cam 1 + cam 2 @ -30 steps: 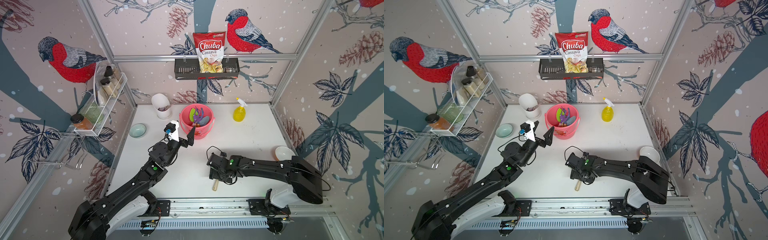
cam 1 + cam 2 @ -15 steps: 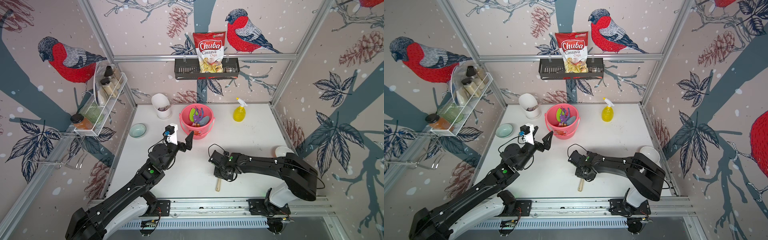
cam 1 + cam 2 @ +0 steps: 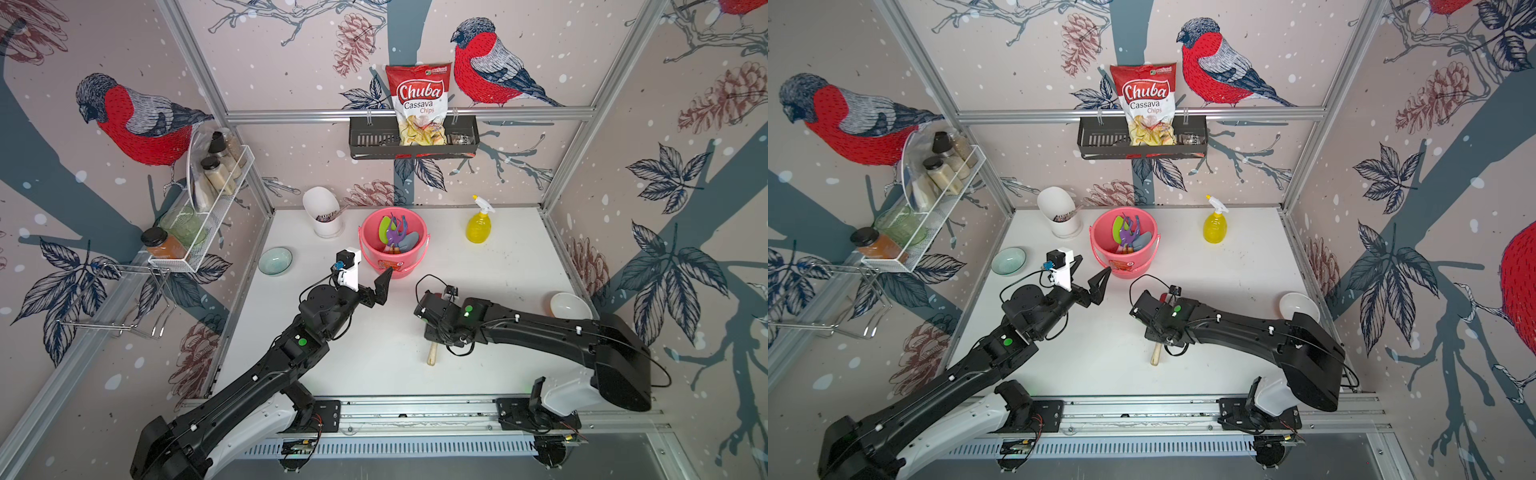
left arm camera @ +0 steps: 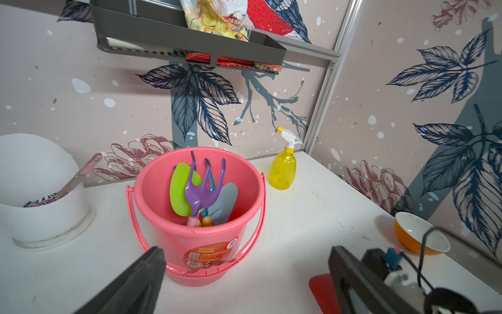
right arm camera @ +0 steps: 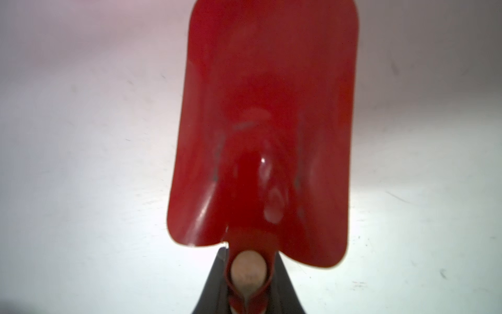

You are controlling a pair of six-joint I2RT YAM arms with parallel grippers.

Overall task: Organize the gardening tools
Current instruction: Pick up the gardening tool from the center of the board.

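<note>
Bucket (image 4: 244, 174), pink, sits just above the middle of both top views on the white table (image 3: 374, 374). It holds four tools standing blade-up: the green spade (image 4: 180, 190), the purple fork (image 4: 199, 190) with its pink handle, the blue fork (image 4: 208, 171) right behind it, and the light-blue trowel (image 4: 224, 201).

The red square shovel (image 5: 260, 122) is outside the bucket, lower and to the right. The right gripper (image 5: 248, 271) pinches its neck where blade meets pale handle. The handle end pokes out under the wrist in a top view. Whether the blade touches the table I cannot tell.

The left gripper (image 3: 1089, 272) hangs spread wide and empty just in front of the bucket.

Upper centre, a black wall basket (image 3: 374, 141) holds a chips bag (image 3: 417, 104). At left, a wire rack (image 3: 216, 199) carries jars. A white holder (image 3: 328, 216) left of the bucket contains a utensil. A teal bowl (image 3: 275, 261) and an orange bowl (image 4: 418, 233) look empty. A yellow spray bottle (image 3: 478, 226) stands right of the bucket.
</note>
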